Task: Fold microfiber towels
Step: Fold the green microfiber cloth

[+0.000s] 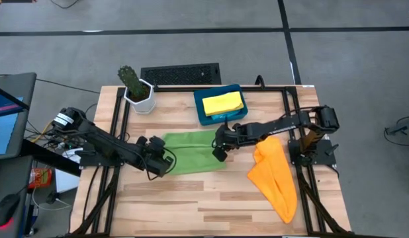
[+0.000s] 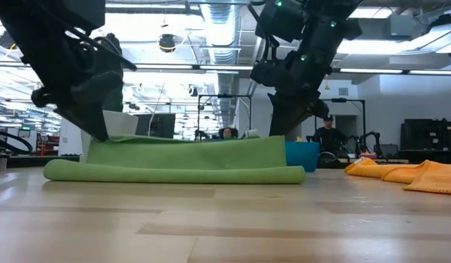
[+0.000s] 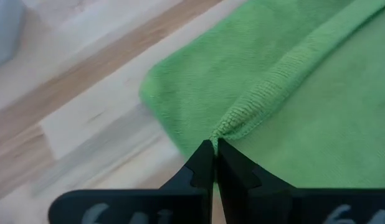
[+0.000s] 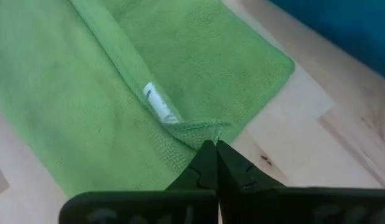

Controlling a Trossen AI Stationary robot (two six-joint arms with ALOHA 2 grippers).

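Green microfiber towel [image 1: 191, 152] lies partly folded at the centre of the high view, between my two grippers. My left gripper [image 3: 212, 146] is clamped on its left hemmed corner, and my right gripper [image 4: 212, 146] pinches its right corner beside the white tag [image 4: 160, 104].

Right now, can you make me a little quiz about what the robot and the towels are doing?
1. True or false: the orange towel is lying inside the blue tray.
2. Which towel are the left gripper and the right gripper both pinching? A) yellow B) green C) orange
3. Fill in: the yellow towel sits in the ____.

Key: 1. False, it lies on the table. 2. B, the green towel. 3. Tray.
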